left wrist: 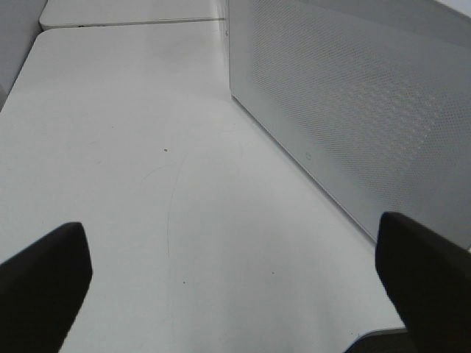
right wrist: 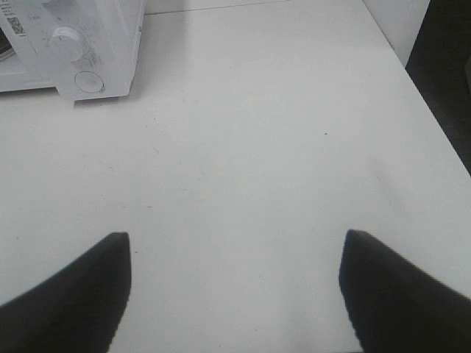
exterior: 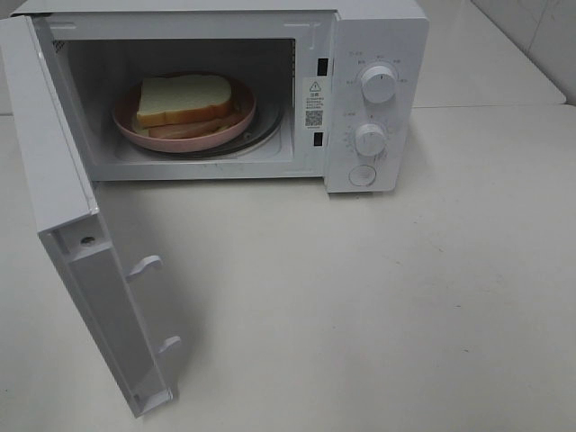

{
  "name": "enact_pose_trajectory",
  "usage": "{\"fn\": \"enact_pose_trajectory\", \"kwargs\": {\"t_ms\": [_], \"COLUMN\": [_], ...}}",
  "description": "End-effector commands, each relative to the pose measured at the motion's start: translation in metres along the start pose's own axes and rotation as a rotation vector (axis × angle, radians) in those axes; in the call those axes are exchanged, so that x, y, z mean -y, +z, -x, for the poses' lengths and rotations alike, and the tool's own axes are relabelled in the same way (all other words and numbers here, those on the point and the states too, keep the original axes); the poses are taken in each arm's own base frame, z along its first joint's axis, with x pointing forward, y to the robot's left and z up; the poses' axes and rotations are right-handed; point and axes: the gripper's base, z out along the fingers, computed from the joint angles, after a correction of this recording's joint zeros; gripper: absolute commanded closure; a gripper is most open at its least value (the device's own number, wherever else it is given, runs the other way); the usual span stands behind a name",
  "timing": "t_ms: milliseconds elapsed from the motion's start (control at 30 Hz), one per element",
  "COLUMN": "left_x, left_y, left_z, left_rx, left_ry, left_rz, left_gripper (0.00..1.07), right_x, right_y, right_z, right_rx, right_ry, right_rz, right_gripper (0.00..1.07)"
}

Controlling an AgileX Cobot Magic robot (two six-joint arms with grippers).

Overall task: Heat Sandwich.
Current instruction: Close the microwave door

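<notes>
The sandwich [exterior: 186,101], pale yellow bread slices with a reddish strip, lies on a round pink plate [exterior: 180,137] inside the white microwave [exterior: 360,54]. The microwave door [exterior: 85,270] stands wide open, swung out to the front left. Neither gripper shows in the exterior high view. My left gripper [left wrist: 235,276] is open and empty over the table, beside the door's perforated outer face [left wrist: 353,110]. My right gripper [right wrist: 235,283] is open and empty over the bare table, with the microwave's knobs [right wrist: 68,40] far ahead of it.
The microwave has two white knobs [exterior: 378,83] and a round button [exterior: 362,175] on its right panel. The white table [exterior: 405,297] stretches in front and to the right. The table's edge [right wrist: 434,118] shows in the right wrist view.
</notes>
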Motion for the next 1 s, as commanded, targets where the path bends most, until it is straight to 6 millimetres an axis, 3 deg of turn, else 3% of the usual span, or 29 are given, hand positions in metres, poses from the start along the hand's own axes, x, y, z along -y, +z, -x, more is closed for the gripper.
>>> {"fn": "enact_pose_trajectory", "kwargs": {"t_ms": [33, 1000], "left_x": [0.0007, 0.0001], "left_y": [-0.0023, -0.0026], "left_z": [-0.0014, 0.0033], "left_rx": [0.027, 0.036], "left_ry": [-0.004, -0.023], "left_rz": [-0.004, 0.0], "left_gripper": [0.09, 0.09], "right_x": [0.0001, 0.0001], "right_y": [-0.0033, -0.0033], "right_z": [-0.0016, -0.0016], "right_rx": [0.036, 0.036], "right_ry": [0.005, 0.005], "right_rz": [0.002, 0.002], "right_gripper": [0.32, 0.32]}}
